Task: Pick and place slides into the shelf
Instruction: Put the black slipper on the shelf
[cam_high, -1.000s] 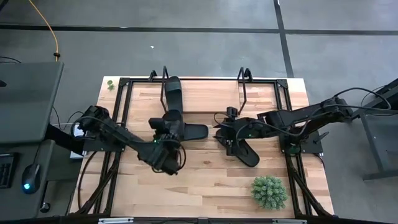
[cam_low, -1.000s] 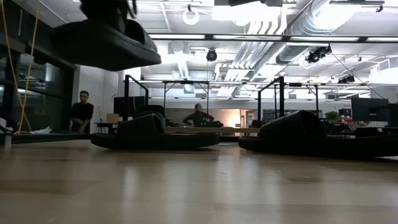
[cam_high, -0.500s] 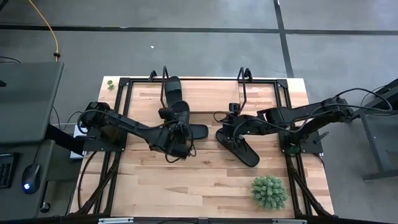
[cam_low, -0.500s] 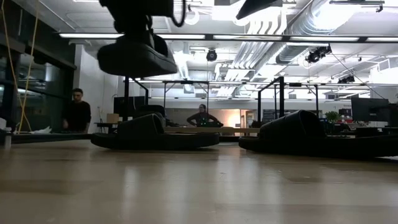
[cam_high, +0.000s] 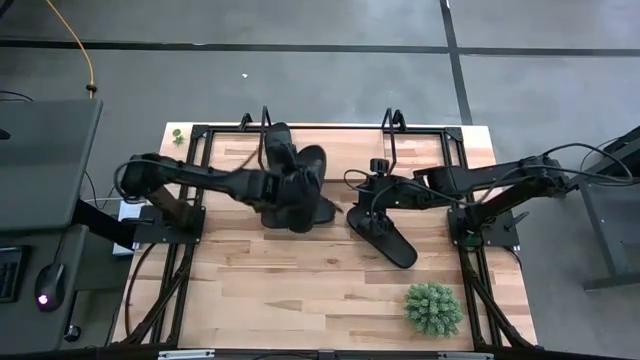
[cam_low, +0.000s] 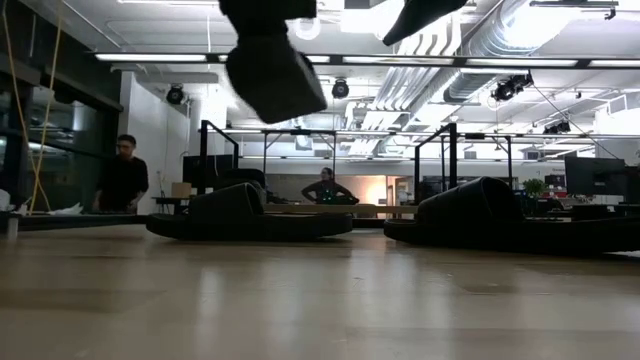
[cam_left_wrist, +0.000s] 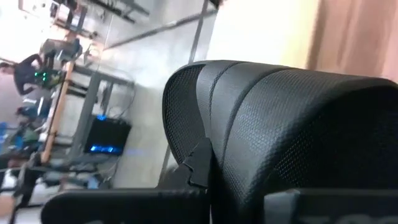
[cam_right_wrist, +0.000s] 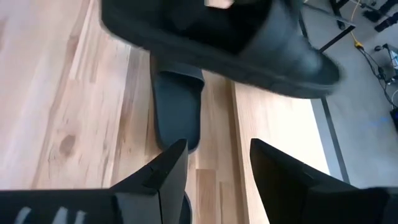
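My left gripper (cam_high: 288, 192) is shut on a black slide (cam_high: 305, 178) and carries it in the air near the shelf (cam_high: 340, 150). In the low view the slide (cam_low: 270, 72) hangs tilted, high above the table. A second slide (cam_high: 278, 142) lies on the shelf board. A third slide (cam_high: 326, 212) lies on the table, partly hidden under the carried one. A fourth slide (cam_high: 388, 238) lies aslant on the table at the right. My right gripper (cam_right_wrist: 214, 149) is open and empty, above the fourth slide's far end (cam_high: 365, 205). My left gripper holds the slide at its wide strap (cam_left_wrist: 280, 118), which fills its wrist view. The slide itself hides where the fingers meet it. The slide is lifted clear of the table and tilted, one end lower than the other (cam_low: 285, 105).
A green plant (cam_high: 433, 308) stands at the table's near right and a small one (cam_high: 177, 135) at the far left corner. Black tube uprights (cam_high: 392, 125) rise at the shelf's far side. People (cam_low: 122, 180) are in the room behind the table.
My left gripper has carried the slide from the table's near middle toward the far edge and the shelf, a little to the right. The slide has turned about and tipped from level to tilted. My right gripper has shifted slightly toward the far edge.
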